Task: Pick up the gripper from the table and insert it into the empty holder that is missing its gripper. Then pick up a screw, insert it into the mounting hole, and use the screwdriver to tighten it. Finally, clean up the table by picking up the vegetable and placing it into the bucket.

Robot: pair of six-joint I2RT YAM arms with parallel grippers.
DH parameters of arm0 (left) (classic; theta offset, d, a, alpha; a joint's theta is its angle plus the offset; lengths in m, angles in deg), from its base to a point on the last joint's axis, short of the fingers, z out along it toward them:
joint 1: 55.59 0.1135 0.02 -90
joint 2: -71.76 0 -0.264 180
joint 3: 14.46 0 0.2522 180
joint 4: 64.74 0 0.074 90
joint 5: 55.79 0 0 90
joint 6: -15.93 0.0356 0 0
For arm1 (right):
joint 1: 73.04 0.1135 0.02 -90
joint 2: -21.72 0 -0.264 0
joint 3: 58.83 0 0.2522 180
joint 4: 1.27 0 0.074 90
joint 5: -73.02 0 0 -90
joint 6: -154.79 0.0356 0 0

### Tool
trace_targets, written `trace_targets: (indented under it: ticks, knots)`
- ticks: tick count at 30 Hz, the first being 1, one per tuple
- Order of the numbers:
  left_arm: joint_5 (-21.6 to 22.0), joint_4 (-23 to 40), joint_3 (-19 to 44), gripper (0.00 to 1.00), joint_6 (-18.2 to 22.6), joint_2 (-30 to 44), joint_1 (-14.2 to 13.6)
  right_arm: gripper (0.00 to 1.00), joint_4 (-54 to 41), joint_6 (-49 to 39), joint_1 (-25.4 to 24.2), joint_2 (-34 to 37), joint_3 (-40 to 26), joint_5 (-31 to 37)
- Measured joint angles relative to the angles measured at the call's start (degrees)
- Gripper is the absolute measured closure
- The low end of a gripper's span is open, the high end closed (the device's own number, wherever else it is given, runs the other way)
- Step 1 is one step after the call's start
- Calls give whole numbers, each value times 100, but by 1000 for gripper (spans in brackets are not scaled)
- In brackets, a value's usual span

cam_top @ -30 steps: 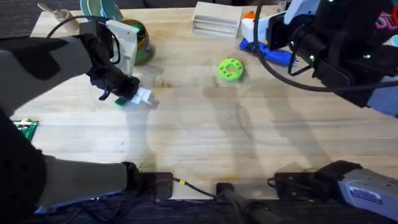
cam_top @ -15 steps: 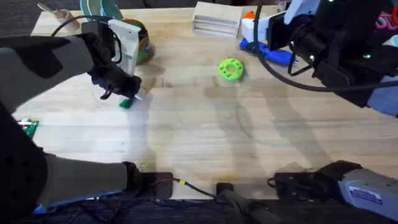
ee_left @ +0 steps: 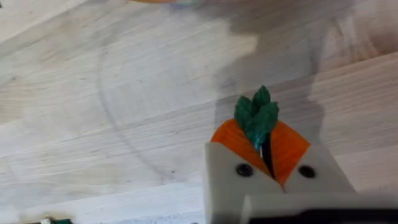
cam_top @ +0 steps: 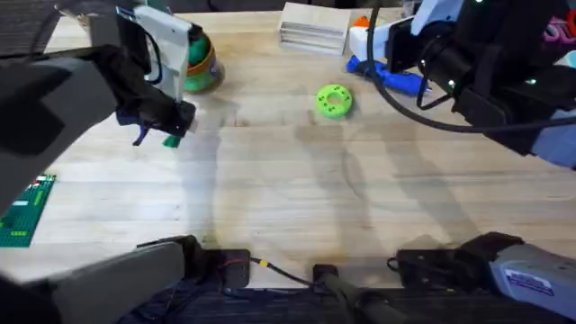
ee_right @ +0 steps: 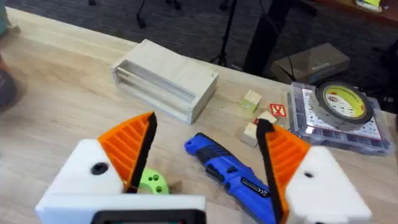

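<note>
My left gripper (ee_left: 261,134) is shut on the vegetable (ee_left: 256,114), whose green leaves stick out between the orange pads (ee_left: 231,140). Seen from overhead, the vegetable (cam_top: 171,139) hangs above the table's left side, a little in front of the bucket (cam_top: 203,68), which the left arm partly hides. The blue screwdriver (cam_top: 389,77) lies at the back right. My right gripper (ee_right: 208,146) hovers open over the screwdriver (ee_right: 231,172), nothing between its fingers. The loose gripper, holder and screw are out of view.
A flat green ring disc (cam_top: 334,100) lies mid-table near the screwdriver. A wooden block (cam_top: 313,25) stands at the back edge. A clear box holding a tape roll (ee_right: 342,109) and small wooden cubes (ee_right: 252,99) sit behind. A green board (cam_top: 22,211) lies far left.
My left gripper has lifted off the table with the vegetable held in it, and the arm looms larger under the camera. The right arm has not moved.
</note>
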Motion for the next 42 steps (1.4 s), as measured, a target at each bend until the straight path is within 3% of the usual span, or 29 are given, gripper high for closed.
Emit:
trace_targets:
  ticks: [5,9,13,20,28,36,42]
  knots:
    - [11,-236,169,981,-6,-408,0,8,1,0,0,0,0,0]
    - [11,-1171,424,981,-268,-537,0,9,0,0,0,0,0,0]
    - [11,-2319,531,981,-893,-538,0,9,0,-2,0,0,0,0]
    - [-196,-3636,533,982,-2530,-145,0,8,1,0,0,0,0,0]
    - [-361,-4038,533,983,-3727,706,7,8,2,-2,0,0,0,0]
    - [-320,-4141,533,964,-4120,923,33,8,0,0,0,0,0,0]
    - [-310,-4146,533,64,-4176,923,33,7,2,0,0,0,0,2]
